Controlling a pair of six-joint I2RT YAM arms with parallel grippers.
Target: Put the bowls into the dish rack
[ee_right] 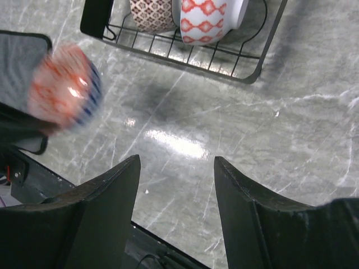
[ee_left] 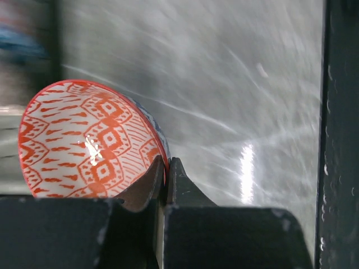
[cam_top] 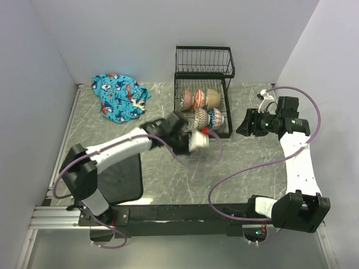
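Note:
My left gripper (ee_left: 166, 162) is shut on the rim of a bowl (ee_left: 84, 140) with a red-orange pattern inside and a blue outside. One finger is inside the rim, the other outside. From above, that bowl (cam_top: 199, 140) hangs just in front of the black wire dish rack (cam_top: 204, 70), and it shows blurred in the right wrist view (ee_right: 64, 92). Several bowls (cam_top: 205, 109) stand on edge in the rack's lower tier, among them a brown dotted one (ee_right: 151, 14) and an orange patterned one (ee_right: 205, 19). My right gripper (ee_right: 176, 162) is open over bare table, right of the rack (cam_top: 242, 124).
A blue patterned cloth (cam_top: 119, 96) lies at the back left. A black mat (cam_top: 120, 179) lies by the left arm's base. Grey walls close in the table on three sides. A purple cable (cam_top: 224, 182) loops over the table in front of the right arm.

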